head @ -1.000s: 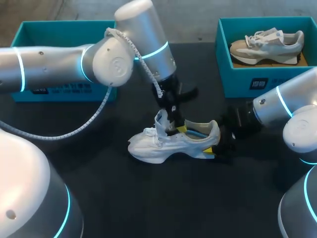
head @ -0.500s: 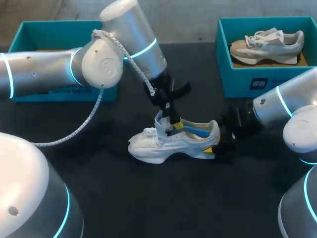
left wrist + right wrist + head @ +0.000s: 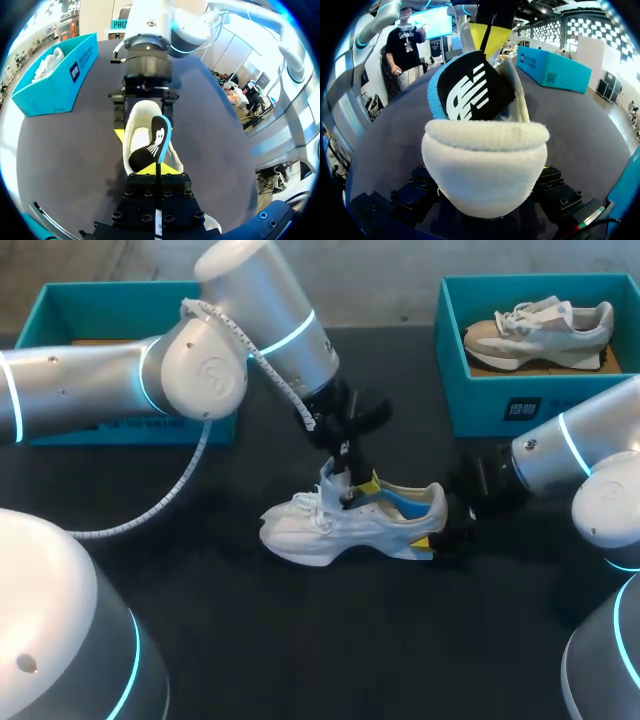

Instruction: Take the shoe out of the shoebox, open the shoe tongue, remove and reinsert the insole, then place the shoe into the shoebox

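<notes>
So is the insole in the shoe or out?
Partly out. The insole sticks up from the white shoe, its edge pinched in the left gripper.

A black table lies before me. A white shoe stands mid-table; beyond it, a teal left shoebox and a teal right shoebox.
</notes>
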`<state>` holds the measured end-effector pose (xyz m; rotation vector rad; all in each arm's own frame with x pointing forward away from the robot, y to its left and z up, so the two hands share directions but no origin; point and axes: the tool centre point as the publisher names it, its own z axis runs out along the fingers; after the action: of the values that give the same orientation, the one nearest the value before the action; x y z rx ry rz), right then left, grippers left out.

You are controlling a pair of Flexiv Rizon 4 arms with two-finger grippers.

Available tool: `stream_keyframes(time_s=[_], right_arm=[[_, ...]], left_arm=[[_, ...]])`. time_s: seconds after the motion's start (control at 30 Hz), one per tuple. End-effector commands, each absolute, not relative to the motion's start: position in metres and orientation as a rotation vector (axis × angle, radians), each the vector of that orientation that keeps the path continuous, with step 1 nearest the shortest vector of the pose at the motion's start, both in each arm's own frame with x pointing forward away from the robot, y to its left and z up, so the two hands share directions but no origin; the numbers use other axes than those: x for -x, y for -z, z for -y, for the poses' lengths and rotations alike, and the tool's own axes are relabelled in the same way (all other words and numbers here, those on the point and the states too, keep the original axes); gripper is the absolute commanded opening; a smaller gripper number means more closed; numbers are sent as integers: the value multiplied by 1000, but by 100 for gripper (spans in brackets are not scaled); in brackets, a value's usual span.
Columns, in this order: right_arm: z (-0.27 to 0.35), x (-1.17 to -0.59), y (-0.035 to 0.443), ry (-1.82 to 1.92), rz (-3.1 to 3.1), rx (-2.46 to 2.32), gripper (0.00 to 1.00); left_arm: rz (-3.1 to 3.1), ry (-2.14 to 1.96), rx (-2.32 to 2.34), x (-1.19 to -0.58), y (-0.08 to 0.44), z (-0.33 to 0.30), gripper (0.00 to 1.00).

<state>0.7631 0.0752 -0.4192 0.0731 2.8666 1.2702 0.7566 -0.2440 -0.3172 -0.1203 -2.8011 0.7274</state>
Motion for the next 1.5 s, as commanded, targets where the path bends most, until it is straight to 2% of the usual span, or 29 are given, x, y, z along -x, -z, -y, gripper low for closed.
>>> stream_keyframes(time_s=[0.03, 0.87, 0.9, 0.93, 0.97, 1.07, 1.1, 1.17, 1.2, 1.5], right_arm=[[-77, -763, 420, -1268, -2868, -73, 0], [-77, -763, 420, -1268, -2868, -73, 0], [-77, -763, 420, -1268, -2868, -73, 0], [-77, -763, 420, -1268, -2868, -73, 0], [-77, -763, 420, -1268, -2868, -73, 0], [-77, -763, 420, -1268, -2868, -73, 0], [-77, -763, 420, -1268, -2868, -73, 0], [-77, -763, 420, -1268, -2868, -73, 0], [-77, -763, 420, -1268, -2868, -73, 0], [-77, -763, 420, -1268, -2868, -73, 0]], left_arm=[[2809, -729, 128, -754, 314, 249, 0], [2846, -837, 156, -745, 301, 261, 0], [2851, -833, 155, -745, 302, 262, 6], [2853, -830, 154, -745, 303, 262, 26], [2852, -825, 153, -745, 304, 262, 35], [2851, -822, 153, -744, 305, 261, 50], [2850, -823, 152, -744, 304, 260, 71], [2848, -832, 148, -744, 303, 257, 86], [2849, -836, 146, -744, 302, 256, 88], [2950, -855, 146, -745, 295, 252, 85]])
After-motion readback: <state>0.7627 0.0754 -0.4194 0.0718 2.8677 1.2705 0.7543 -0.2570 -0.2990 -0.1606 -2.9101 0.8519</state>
